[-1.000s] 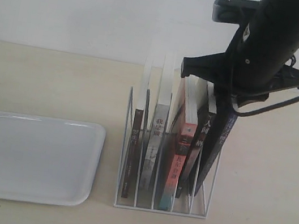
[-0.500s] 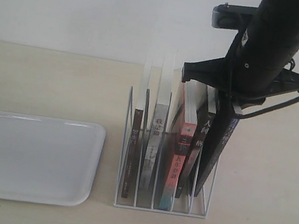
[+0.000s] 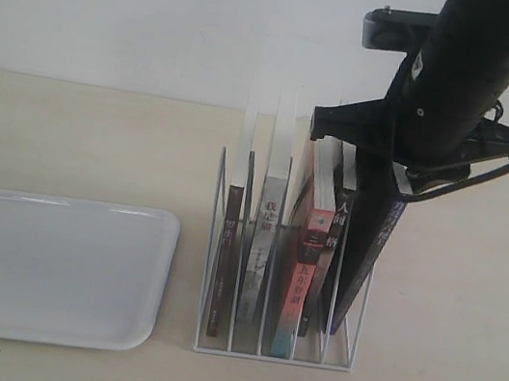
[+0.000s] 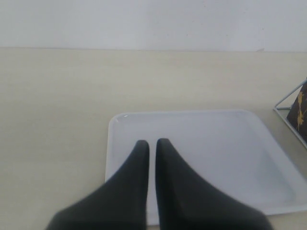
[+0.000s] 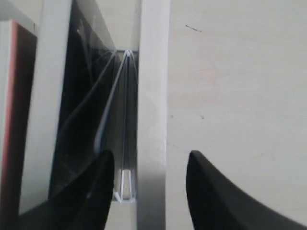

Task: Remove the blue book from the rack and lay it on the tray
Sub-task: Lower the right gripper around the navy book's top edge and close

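The blue book (image 3: pixel 364 268) stands in the rack (image 3: pixel 211 242), in its slot farthest from the tray (image 3: pixel 47 263). My right claw (image 5: pixel 149 155) is spread wide astride its white page edges, touching neither side. My left claw (image 4: pixel 152 142), nearly closed and empty, hovers short of the tray on the surface (image 3: pixel 446 330).

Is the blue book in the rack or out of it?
In: the blue book leans in the rightmost slot of the rack; the open right gripper straddles its top edge.
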{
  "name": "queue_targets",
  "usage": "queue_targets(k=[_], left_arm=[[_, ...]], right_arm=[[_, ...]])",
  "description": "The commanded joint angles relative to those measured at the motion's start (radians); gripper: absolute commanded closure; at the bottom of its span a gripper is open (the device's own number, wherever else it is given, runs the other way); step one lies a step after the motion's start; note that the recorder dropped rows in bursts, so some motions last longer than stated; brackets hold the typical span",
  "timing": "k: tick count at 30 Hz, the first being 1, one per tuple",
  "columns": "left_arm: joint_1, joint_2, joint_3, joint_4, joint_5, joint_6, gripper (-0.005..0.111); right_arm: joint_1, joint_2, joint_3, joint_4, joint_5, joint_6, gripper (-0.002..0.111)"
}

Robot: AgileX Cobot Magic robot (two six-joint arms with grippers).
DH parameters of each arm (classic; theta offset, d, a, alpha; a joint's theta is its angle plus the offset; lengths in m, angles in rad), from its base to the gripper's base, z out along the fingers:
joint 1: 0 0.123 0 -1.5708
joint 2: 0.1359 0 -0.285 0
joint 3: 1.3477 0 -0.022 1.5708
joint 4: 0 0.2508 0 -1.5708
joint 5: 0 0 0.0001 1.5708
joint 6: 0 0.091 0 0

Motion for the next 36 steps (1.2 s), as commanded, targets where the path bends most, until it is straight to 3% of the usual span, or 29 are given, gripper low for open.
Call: queue_targets(k=[1,5,15,36], left_arm=[[0.002,-0.004,0.004,0.0,-0.004,0.002,0.102],[0.002,-0.004,0.004,0.0,-0.004,0.002,0.102],[0.002,-0.004,0.004,0.0,-0.004,0.002,0.102],[0.002,-0.004,0.004,0.0,-0.004,0.002,0.102]], right_arm=[[-0.002,-0.008,0.004,0.001,0.001,0.006,0.072],[-0.002,-0.008,0.004,0.001,0.012,0.01,0.086],[-0.002,-0.016,0.002,0.001,0.032,0.01,0.068],[-0.001,-0.037,0.0,0.028,0.0,0.01,0.068]])
